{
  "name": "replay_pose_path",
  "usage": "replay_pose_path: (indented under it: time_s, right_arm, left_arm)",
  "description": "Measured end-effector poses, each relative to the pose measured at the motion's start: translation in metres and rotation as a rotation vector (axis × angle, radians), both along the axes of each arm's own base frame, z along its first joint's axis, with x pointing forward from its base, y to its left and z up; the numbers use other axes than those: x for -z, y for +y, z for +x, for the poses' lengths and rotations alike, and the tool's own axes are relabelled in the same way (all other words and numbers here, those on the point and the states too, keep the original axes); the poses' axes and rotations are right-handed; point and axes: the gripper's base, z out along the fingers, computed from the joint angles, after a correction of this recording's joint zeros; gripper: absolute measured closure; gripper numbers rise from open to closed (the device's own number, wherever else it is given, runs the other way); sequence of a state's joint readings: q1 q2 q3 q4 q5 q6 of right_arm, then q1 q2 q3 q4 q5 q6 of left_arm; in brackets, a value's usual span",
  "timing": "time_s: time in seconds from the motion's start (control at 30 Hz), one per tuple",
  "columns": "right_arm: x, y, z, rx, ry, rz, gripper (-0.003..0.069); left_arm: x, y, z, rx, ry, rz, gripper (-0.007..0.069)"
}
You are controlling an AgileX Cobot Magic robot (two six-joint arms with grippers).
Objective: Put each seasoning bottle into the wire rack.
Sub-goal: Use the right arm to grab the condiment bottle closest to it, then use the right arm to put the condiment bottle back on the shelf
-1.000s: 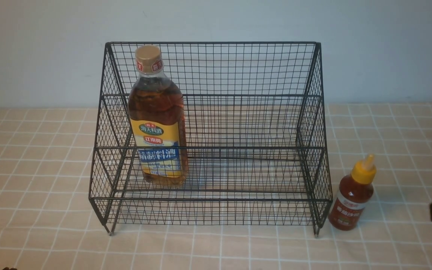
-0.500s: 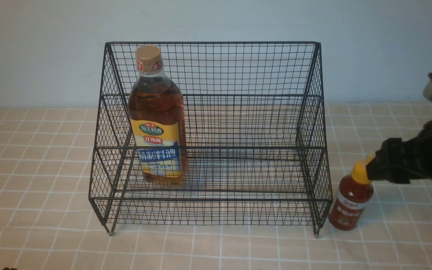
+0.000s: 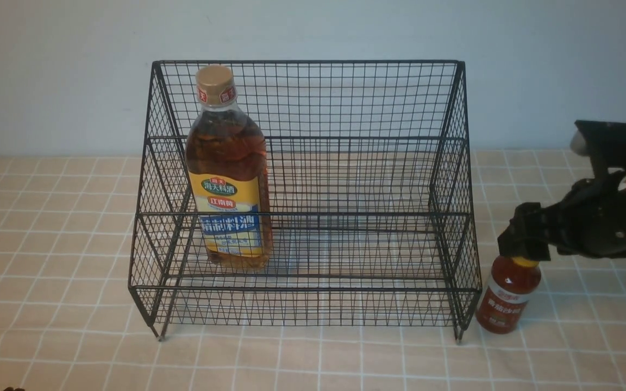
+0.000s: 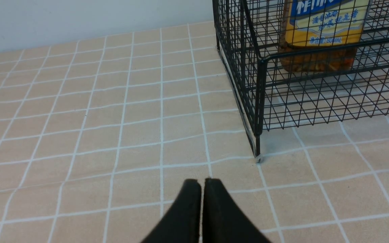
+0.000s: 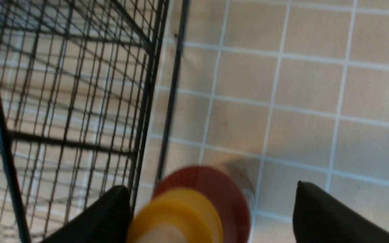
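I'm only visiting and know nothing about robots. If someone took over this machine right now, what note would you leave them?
Left gripper: jaws shut, holding nothing, parked short of the wire rack's front left corner.
Right gripper: jaws open, one on each side of the red sauce bottle's yellow cap, not gripping.
Done: tall amber bottle stands upright in the rack's lower tier, left end.
Left: the red sauce bottle stands on the table just outside the rack's right side. Close on it and lift it in.

Front camera elevated, facing wire rack (image 3: 345, 138), wrist cameras close at its opposite ends
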State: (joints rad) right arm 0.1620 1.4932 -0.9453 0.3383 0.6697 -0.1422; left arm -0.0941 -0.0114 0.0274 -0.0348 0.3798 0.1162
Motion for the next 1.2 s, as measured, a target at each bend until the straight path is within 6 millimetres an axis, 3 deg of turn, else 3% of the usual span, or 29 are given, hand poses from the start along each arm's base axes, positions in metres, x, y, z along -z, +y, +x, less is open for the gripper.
replay_pose_path:
  time_s: [0.13, 0.2, 0.23, 0.43, 0.6, 0.67, 0.77, 0.8, 0.9, 1.03, 1.13, 1.2]
  right_arm:
    - [0.004, 0.003, 0.002, 0.012, 0.013, 0.033, 0.0187]
    - [0.006, 0.003, 0.002, -0.003, 0.026, 0.032, 0.0339]
    - [0.005, 0.003, 0.002, -0.018, 0.022, 0.02, 0.0372]
    - [-0.001, 0.003, 0.001, -0.071, 0.065, -0.015, 0.0363]
    - [-0.039, 0.004, 0.001, -0.126, 0.047, -0.035, 0.0363]
    - [-0.083, 0.004, -0.003, -0.144, -0.046, -0.027, 0.0363]
    - [-0.129, 0.003, -0.013, -0.156, -0.16, -0.015, 0.0363]
    - [-0.13, 0.003, -0.013, -0.156, -0.164, -0.014, 0.0363]
    - [-0.172, 0.004, -0.029, -0.171, -0.262, 0.029, 0.0363]
    - [-0.185, 0.014, -0.039, -0.232, -0.3, 0.053, 0.0363]
    - [-0.179, 0.043, -0.042, -0.347, -0.282, 0.064, 0.0363]
    - [-0.177, 0.051, -0.042, -0.375, -0.276, 0.068, 0.0363]
  left_arm:
    - [0.0, 0.0, 0.0, 0.0, 0.0, 0.0, 0.0631]
    - [0.0, 0.0, 0.0, 0.0, 0.0, 0.0, 0.0631]
    - [0.0, 0.0, 0.0, 0.0, 0.0, 0.0, 0.0631]
    - [0.0, 0.0, 0.0, 0.0, 0.0, 0.0, 0.0631]
    - [0.0, 0.0, 0.0, 0.0, 0.0, 0.0, 0.0631]
    - [0.0, 0.0, 0.0, 0.0, 0.0, 0.0, 0.0631]
    - [0.0, 0.0, 0.0, 0.0, 0.0, 0.0, 0.0631]
    - [0.0, 0.0, 0.0, 0.0, 0.0, 0.0, 0.0631]
    - [0.0, 0.0, 0.0, 0.0, 0.0, 0.0, 0.0631]
    - [0.0, 0.0, 0.0, 0.0, 0.0, 0.0, 0.0631]
    - [0.0, 0.0, 0.0, 0.0, 0.0, 0.0, 0.0631]
    - [0.0, 0.0, 0.0, 0.0, 0.0, 0.0, 0.0631]
